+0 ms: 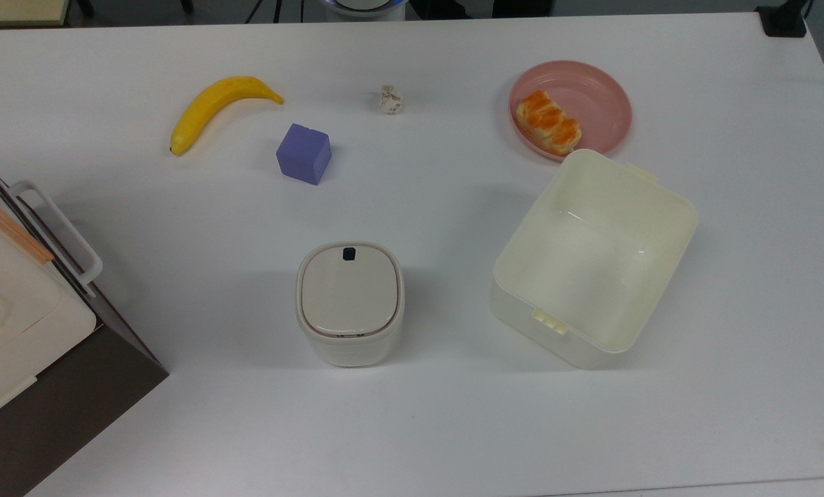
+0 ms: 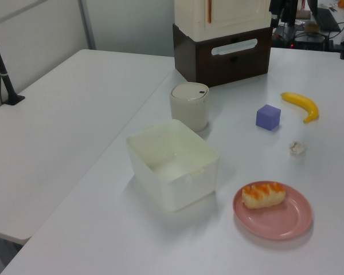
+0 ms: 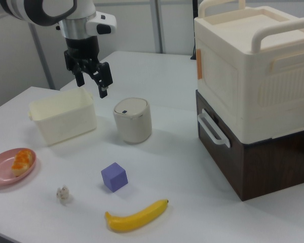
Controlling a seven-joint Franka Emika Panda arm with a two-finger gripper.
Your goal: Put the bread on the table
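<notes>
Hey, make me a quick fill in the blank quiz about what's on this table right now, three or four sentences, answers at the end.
1. The bread lies on the round ____ plate.
2. The cube next to the banana is ____ in colour.
3. The cream bin holds ____.
4. In the right view, the end effector hangs in the air with its fingers ____.

Missing words: pink; purple; nothing; open
</notes>
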